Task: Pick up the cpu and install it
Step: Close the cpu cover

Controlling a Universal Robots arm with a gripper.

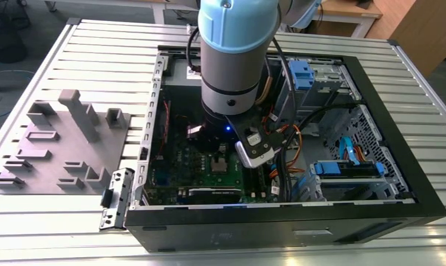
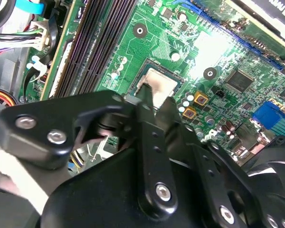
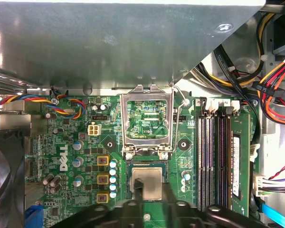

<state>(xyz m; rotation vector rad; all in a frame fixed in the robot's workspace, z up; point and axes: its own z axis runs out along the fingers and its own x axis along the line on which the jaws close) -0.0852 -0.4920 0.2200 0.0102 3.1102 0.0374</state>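
The cpu (image 3: 149, 176) is a small silvery-grey square lying flat in its socket on the green motherboard (image 3: 61, 142). In the second wrist view the cpu (image 2: 162, 81) shows just past my black fingers (image 2: 145, 107). My gripper (image 2: 156, 100) hangs right over the chip with its tips close together and nothing between them. One dark fingertip (image 3: 138, 184) overlaps the chip's top. In the exterior view the arm reaches down into the open computer case (image 1: 282, 219), with the gripper (image 1: 220, 151) directly above the cpu (image 1: 220, 164).
The shiny socket frame (image 3: 147, 95) stands flipped open beside the cpu. Memory slots (image 3: 216, 152) and cable bundles (image 3: 275, 71) flank the socket. A grey tray with upright blocks (image 1: 60, 144) lies outside the case at the exterior view's left. A metal bracket (image 1: 113, 199) leans at the case corner.
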